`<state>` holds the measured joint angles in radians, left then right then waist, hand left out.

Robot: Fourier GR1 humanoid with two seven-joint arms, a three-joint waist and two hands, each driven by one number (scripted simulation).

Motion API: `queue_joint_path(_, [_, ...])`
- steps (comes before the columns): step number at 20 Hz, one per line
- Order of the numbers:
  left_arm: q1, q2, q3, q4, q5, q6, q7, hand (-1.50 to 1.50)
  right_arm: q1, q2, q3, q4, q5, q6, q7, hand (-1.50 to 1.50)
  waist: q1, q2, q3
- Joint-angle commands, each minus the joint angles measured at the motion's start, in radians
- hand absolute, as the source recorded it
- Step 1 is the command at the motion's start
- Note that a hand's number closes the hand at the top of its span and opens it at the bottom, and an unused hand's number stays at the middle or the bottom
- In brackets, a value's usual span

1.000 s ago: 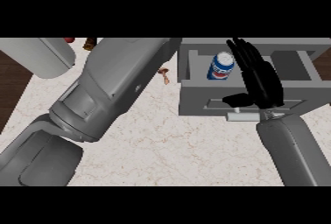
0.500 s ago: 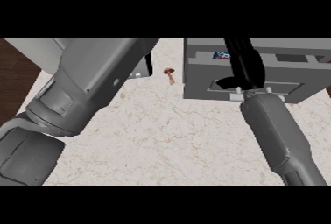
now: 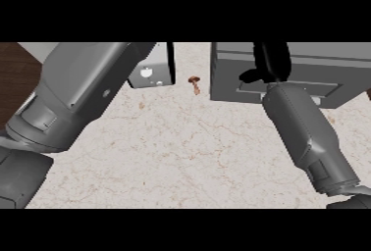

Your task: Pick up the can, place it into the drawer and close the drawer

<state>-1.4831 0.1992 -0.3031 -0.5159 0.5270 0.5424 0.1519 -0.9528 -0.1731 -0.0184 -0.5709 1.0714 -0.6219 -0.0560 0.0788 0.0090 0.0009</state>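
Fingers (image 3: 274, 54) of my right hand (image 3: 272, 72) lie straight against the drawer (image 3: 333, 63) front, holding nothing. No can visible; drawer looks almost shut; left hand unseen.

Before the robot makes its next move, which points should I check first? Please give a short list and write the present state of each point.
1. Can out of the hands: ok, no can shows anywhere; whether it lies inside the drawer, cannot tell.
2. Drawer closed: ok as far as seen, no open compartment shows; fully flush, cannot tell.
3. Right hand free: ok, its fingers are straight against the drawer front and hold nothing.
4. Left hand free: cannot tell, only the left forearm shows.
5. Small brown thing on the counter: ok, it lies left of the drawer, apart from both arms.
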Motion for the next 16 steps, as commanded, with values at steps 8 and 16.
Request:
queue_joint_path(8, [0.129,0.057,-0.022,-0.170,-0.013,-0.019,0.061,-1.50,-0.218,-0.004,-0.063,0.202,0.004,-0.071,0.000,-1.50,0.035,0.008,0.000])
queue_joint_path(16, [0.222,0.098,-0.022,-0.270,-0.009,-0.046,0.053,-1.50,-0.287,0.008,-0.157,0.202,-0.113,-0.012,-0.119,-1.50,0.047,0.010,0.001])
